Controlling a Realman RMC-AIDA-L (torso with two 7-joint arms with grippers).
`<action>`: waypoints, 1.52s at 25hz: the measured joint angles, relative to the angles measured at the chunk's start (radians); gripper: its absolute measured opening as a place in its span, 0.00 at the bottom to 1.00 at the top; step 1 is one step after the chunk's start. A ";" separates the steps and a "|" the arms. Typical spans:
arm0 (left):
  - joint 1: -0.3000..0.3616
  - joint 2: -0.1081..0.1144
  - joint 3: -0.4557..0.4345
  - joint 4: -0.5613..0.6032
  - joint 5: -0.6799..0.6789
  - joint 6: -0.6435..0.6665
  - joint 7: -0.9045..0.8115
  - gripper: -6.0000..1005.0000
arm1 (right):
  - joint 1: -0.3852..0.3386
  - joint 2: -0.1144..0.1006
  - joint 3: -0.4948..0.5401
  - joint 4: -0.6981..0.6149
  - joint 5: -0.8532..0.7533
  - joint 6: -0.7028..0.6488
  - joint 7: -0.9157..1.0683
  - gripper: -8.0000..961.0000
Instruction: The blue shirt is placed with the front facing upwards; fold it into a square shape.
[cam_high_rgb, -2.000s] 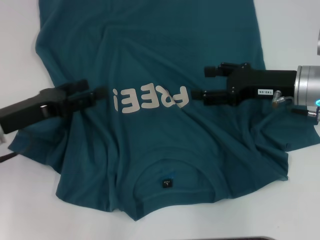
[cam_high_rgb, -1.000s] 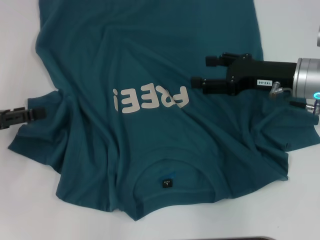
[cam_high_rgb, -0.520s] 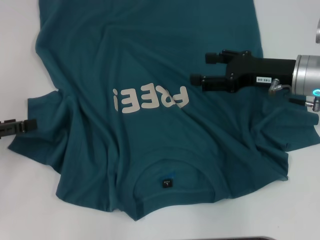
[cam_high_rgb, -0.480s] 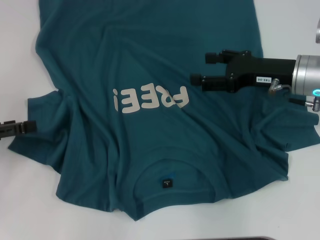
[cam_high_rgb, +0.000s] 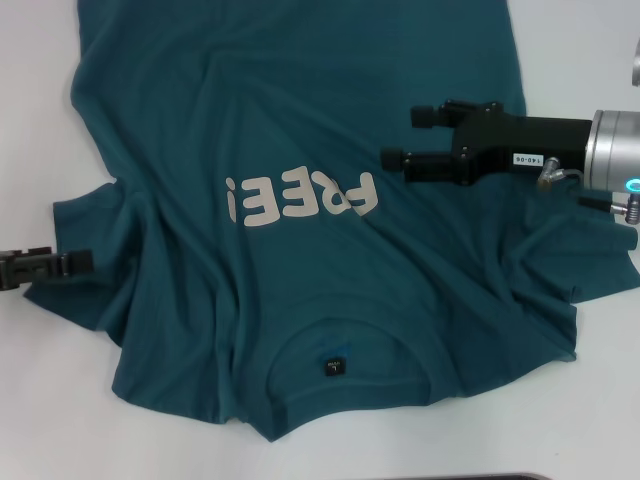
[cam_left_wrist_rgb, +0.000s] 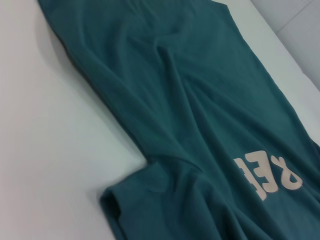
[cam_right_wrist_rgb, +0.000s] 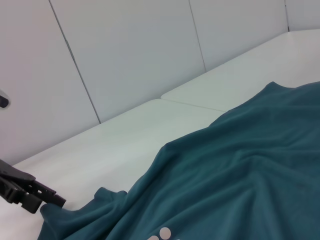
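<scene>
The white surface (cam_high_rgb: 40, 420) carries the blue shirt (cam_high_rgb: 300, 120), which lies spread with the front up, the collar toward us and the hem running out of the head view at the far side; grey wall panels (cam_right_wrist_rgb: 125, 60) stand behind it. Our left hand (cam_high_rgb: 72, 263) is at the edge of the left sleeve (cam_high_rgb: 95, 250), low at the cloth, and we cannot tell if its fingers are apart or together. Our right hand (cam_high_rgb: 405, 138) hangs over the chest part with its two fingers apart and nothing between them. The cloth is wrinkled around both sleeves, so we judge that a fold begun now may come out crooked, or a hand may pinch two layers at once and drag the whole shirt. The chest print (cam_high_rgb: 300, 198) reads "FREE!", upside down for us. The small black neck label (cam_high_rgb: 332, 367) and the sticker on the right hand (cam_high_rgb: 517, 160) are too small to read with certainty.
</scene>
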 joint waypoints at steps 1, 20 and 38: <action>-0.001 -0.002 0.002 0.000 0.001 0.001 0.001 0.94 | -0.001 0.000 0.000 0.000 0.000 -0.001 0.000 0.95; -0.030 0.004 -0.005 -0.021 0.055 -0.035 -0.035 0.94 | 0.001 0.000 0.000 0.000 0.000 0.002 0.000 0.95; -0.065 0.001 -0.008 -0.031 0.103 0.023 -0.047 0.82 | 0.006 0.000 0.000 0.000 0.000 -0.004 0.002 0.95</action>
